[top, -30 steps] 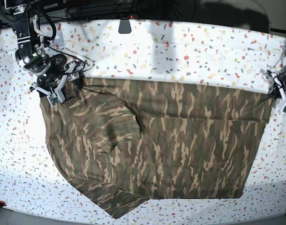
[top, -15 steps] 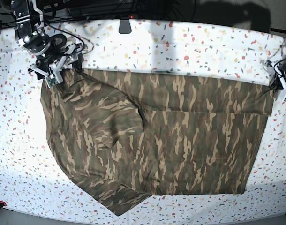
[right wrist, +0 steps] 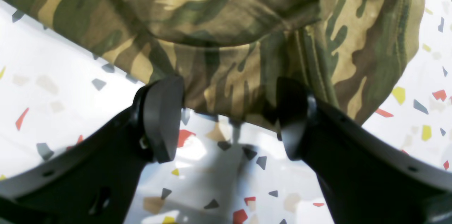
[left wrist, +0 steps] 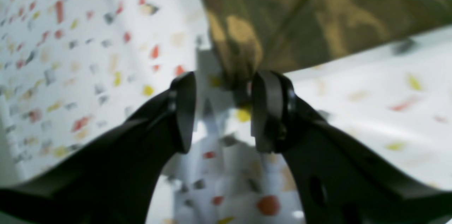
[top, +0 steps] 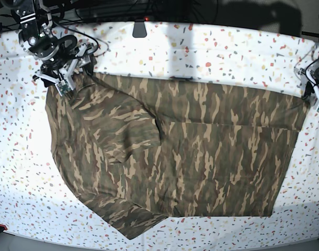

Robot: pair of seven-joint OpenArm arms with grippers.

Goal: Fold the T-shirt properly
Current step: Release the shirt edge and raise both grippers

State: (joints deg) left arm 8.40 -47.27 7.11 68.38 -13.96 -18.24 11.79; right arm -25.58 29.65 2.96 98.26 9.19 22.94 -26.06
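The camouflage T-shirt (top: 191,151) lies spread flat, with a sleeve folded over its left half. At its far left corner stands my right gripper (top: 63,83). In the right wrist view this right gripper (right wrist: 227,90) is open wide, and a bunched edge of the T-shirt (right wrist: 229,23) lies between its fingertips. My left gripper (top: 317,97) is at the shirt's far right corner. The left wrist view shows the left gripper (left wrist: 226,79) open, with the tip of the T-shirt (left wrist: 317,12) corner hanging at its fingertips.
A white cloth speckled with red, yellow and grey (top: 201,52) covers the table under the shirt. A dark small object (top: 139,29) sits at the table's far edge. Cables (top: 86,39) trail beside the arm at the far left.
The arm on the base view's left moved toward the far edge, and the shirt's far edge shifted with it. The left gripper has opened at the shirt's right corner.
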